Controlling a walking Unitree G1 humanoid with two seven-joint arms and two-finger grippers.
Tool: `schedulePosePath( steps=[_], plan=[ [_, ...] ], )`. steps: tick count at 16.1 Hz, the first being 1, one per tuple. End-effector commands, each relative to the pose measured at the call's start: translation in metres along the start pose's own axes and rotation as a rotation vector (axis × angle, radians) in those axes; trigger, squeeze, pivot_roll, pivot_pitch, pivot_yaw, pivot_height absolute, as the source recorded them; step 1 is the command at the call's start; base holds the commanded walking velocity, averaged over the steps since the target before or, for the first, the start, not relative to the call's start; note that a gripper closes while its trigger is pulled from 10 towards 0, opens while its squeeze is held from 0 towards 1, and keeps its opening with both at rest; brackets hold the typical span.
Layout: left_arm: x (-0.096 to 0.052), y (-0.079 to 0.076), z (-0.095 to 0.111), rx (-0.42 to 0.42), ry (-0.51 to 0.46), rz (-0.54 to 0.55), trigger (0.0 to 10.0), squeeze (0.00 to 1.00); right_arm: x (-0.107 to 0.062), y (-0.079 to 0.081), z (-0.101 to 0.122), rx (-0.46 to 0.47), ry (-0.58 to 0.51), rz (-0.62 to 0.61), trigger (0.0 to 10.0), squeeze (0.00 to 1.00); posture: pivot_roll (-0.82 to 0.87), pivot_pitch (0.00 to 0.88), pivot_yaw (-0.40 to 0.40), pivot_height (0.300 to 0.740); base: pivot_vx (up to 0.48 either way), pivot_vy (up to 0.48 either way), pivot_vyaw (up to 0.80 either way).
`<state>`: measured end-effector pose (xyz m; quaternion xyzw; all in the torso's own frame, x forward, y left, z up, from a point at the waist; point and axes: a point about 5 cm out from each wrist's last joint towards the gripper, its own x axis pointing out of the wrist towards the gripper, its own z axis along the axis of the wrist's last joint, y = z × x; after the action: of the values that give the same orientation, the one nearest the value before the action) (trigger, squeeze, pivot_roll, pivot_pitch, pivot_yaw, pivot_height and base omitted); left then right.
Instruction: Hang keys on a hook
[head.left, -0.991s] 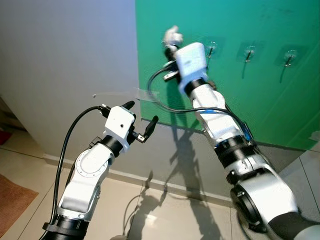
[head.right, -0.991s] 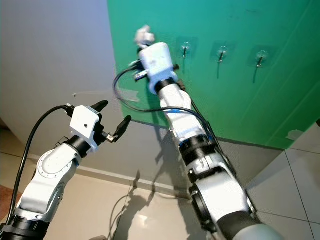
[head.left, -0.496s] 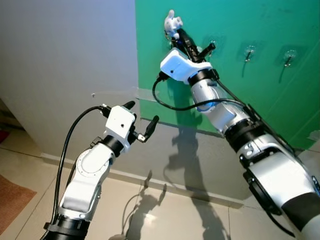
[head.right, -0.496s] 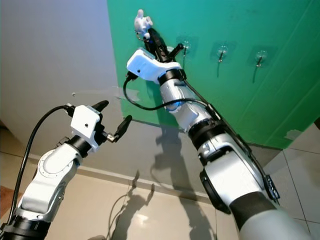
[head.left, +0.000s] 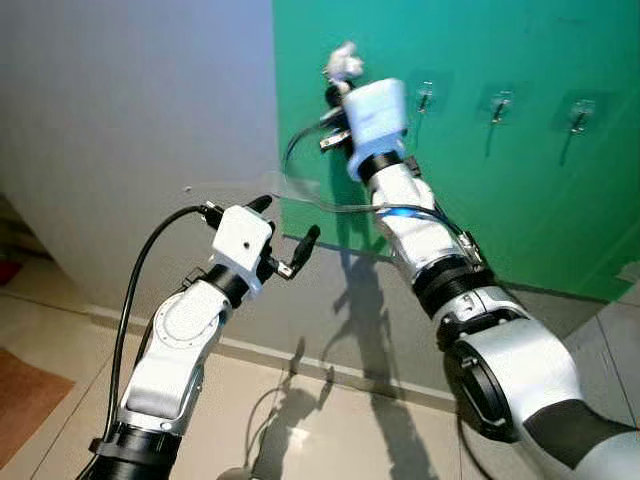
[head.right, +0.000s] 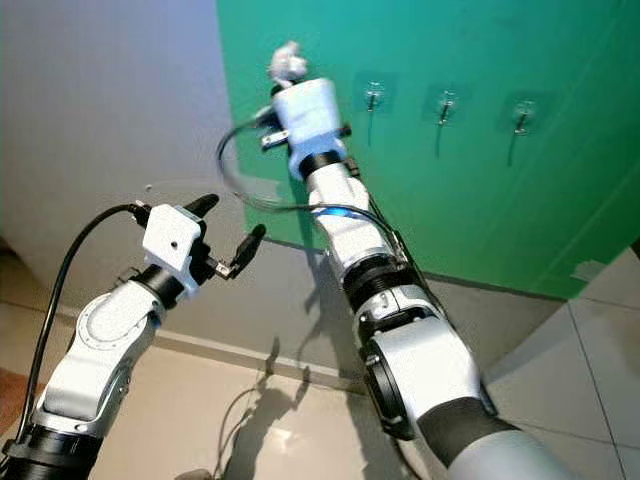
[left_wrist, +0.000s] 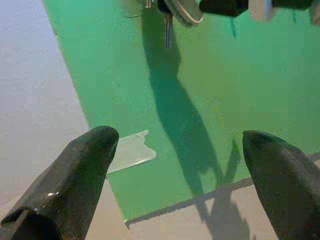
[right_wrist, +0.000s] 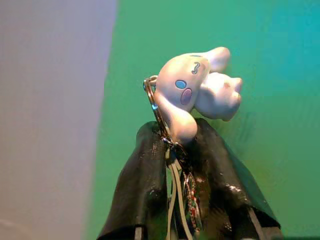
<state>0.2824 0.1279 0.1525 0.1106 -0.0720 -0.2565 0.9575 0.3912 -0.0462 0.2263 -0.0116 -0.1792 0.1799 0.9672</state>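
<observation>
Left gripper (head.left: 281, 236) hangs at my left, raised before the grey wall (head.left: 130, 110), its two black fingers (left_wrist: 75, 180) spread wide and empty; between their tips I see the green panel (left_wrist: 210, 115) and a strip of clear tape (left_wrist: 131, 150). Right gripper (right_wrist: 182, 145), lifted high against the panel's left edge, has its fingers pinched together on the keys (right_wrist: 176, 165), whose ring and white plush charm (right_wrist: 197, 97) stick out just beyond my fingertips. Three hooks (head.left: 499, 104) sit on the panel to the right of that gripper, the nearest one (head.left: 425, 98) just beside it.
</observation>
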Motion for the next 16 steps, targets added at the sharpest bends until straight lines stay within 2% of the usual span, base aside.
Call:
schedulePosePath(
  steps=[1,3,4,5,7,9,11,12,13,16],
  plan=[
    [0.0,-0.003,0.002,0.01,-0.002,-0.015,10.0,0.0,0.003,-0.006,0.009,0.072,-0.031,-0.002,10.0,0.0,0.04,0.0,-0.031,0.74,0.0,0.0,0.0],
    [0.001,-0.005,0.003,0.014,-0.003,-0.025,10.0,0.0,0.008,-0.005,0.016,0.147,-0.056,0.031,10.0,0.0,0.04,0.0,-0.039,0.74,0.0,0.0,0.0],
    [0.001,-0.005,0.003,0.016,-0.004,-0.026,10.0,0.0,0.008,-0.005,0.017,0.157,-0.062,0.033,10.0,0.0,0.04,0.0,-0.039,0.74,0.0,0.0,0.0],
    [0.001,-0.006,0.004,0.016,-0.006,-0.027,10.0,0.0,0.01,-0.005,0.021,0.234,-0.093,0.048,10.0,0.0,0.04,0.0,-0.047,0.74,0.0,0.0,0.0],
    [0.001,-0.006,0.004,0.017,-0.006,-0.026,10.0,0.0,0.011,-0.005,0.026,0.319,-0.131,0.069,10.0,0.0,0.05,0.0,-0.053,0.74,0.0,0.0,0.0],
    [0.0,-0.006,0.004,0.024,-0.004,-0.024,10.0,0.0,0.015,-0.001,0.03,0.482,-0.162,0.116,10.0,0.0,0.06,0.0,-0.061,0.74,0.0,0.0,0.0],
    [0.0,-0.006,0.005,0.028,-0.002,-0.023,10.0,0.0,0.015,0.002,0.03,0.484,-0.16,0.134,10.0,0.0,0.06,0.0,-0.061,0.74,0.0,0.0,0.0],
    [0.0,-0.006,0.006,0.034,-0.003,-0.02,10.0,0.0,0.015,0.004,0.027,0.359,-0.131,0.138,10.0,0.0,0.07,0.0,-0.08,0.74,0.0,0.0,0.0],
    [-0.001,-0.006,0.006,0.036,-0.004,-0.017,10.0,0.0,0.014,0.005,0.025,0.29,-0.115,0.127,10.0,0.0,0.07,0.0,-0.085,0.74,0.0,0.0,0.0],
    [-0.003,-0.007,0.007,0.039,-0.002,-0.012,10.0,0.0,0.015,0.003,0.024,0.246,-0.108,0.085,10.0,0.0,0.08,0.0,-0.095,0.74,0.0,0.0,0.0]
  ],
)
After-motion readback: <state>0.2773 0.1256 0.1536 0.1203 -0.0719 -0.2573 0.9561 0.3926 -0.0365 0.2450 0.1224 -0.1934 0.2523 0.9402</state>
